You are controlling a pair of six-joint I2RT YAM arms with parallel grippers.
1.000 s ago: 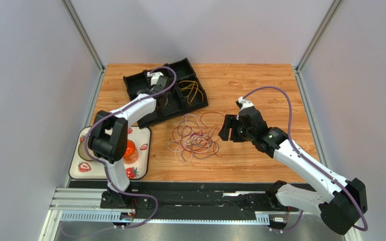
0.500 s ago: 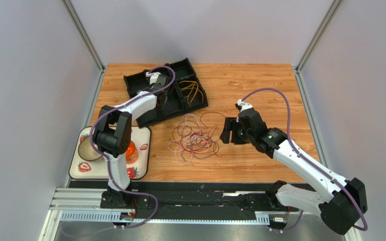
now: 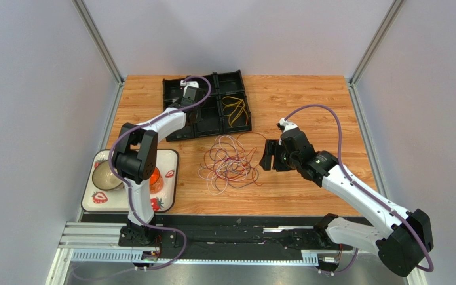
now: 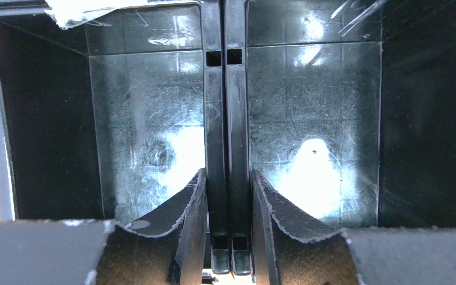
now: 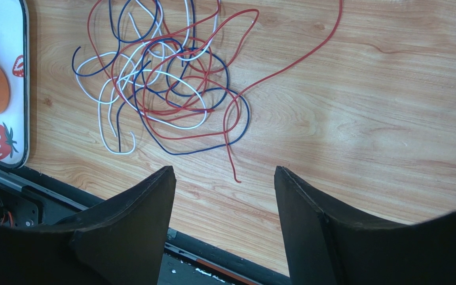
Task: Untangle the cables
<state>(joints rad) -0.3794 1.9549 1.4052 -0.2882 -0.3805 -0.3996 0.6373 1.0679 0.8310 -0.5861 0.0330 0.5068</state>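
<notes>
The cables (image 3: 230, 161) lie in a tangle of red, blue, white and lilac loops at the middle of the wooden table, and they show at the top of the right wrist view (image 5: 165, 89). A yellow cable (image 3: 234, 110) lies apart in a compartment of the black divided tray (image 3: 212, 126). My left gripper (image 3: 190, 101) is inside that tray, shut on its middle divider wall (image 4: 224, 119), one finger in each compartment (image 4: 228, 175). My right gripper (image 3: 270, 155) is open and empty just right of the tangle, above bare wood (image 5: 224, 172).
A strawberry-print tray (image 3: 166, 199) at the front left holds an orange cup (image 3: 155, 178) and a metal bowl (image 3: 105, 177). A black rail (image 3: 242, 237) runs along the near edge. Grey walls close in both sides.
The black tray has turned from slanted to square with the table and shifted right and back, with my left gripper on its divider. My right gripper has barely moved.
</notes>
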